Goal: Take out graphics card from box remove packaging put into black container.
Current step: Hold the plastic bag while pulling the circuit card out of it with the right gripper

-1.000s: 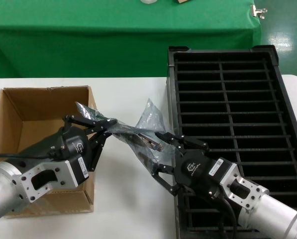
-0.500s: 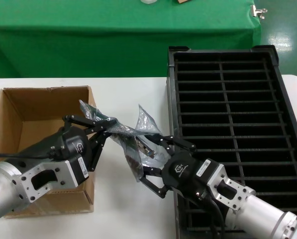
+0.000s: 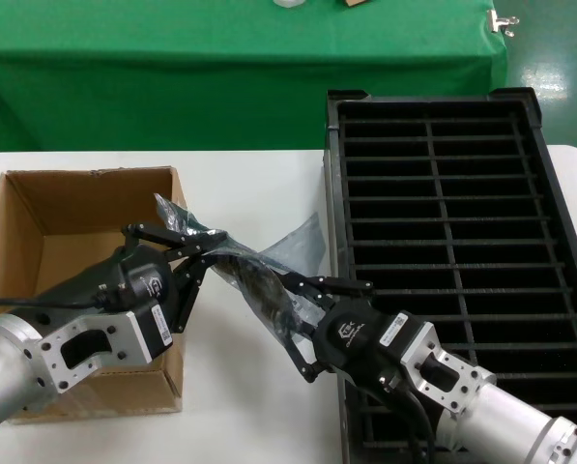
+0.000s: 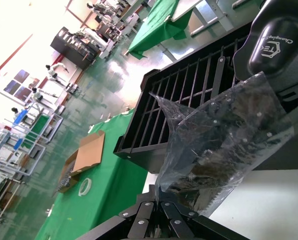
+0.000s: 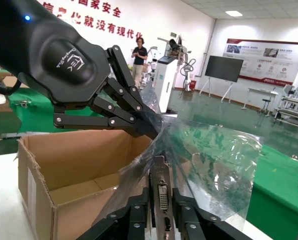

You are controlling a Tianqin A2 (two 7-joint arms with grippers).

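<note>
The right gripper (image 3: 290, 311) clamps the graphics card (image 5: 161, 196) by its metal bracket end, apparently through the packaging (image 3: 269, 275). Just beyond, the left gripper (image 3: 214, 248) pinches the bag's other end, holding it above the white table (image 3: 240, 396) between the box (image 3: 51, 232) and the black container (image 3: 443, 193).

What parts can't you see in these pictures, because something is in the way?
- Head view: most of the graphics card is blurred by the crinkly packaging around it.
- Head view: the box floor is partly covered by the left hand and its arm.
- Right wrist view: the card's board runs off the picture's edge between the right hand fingers.
- Head view: the black container near corner sits under the right arm.
</note>
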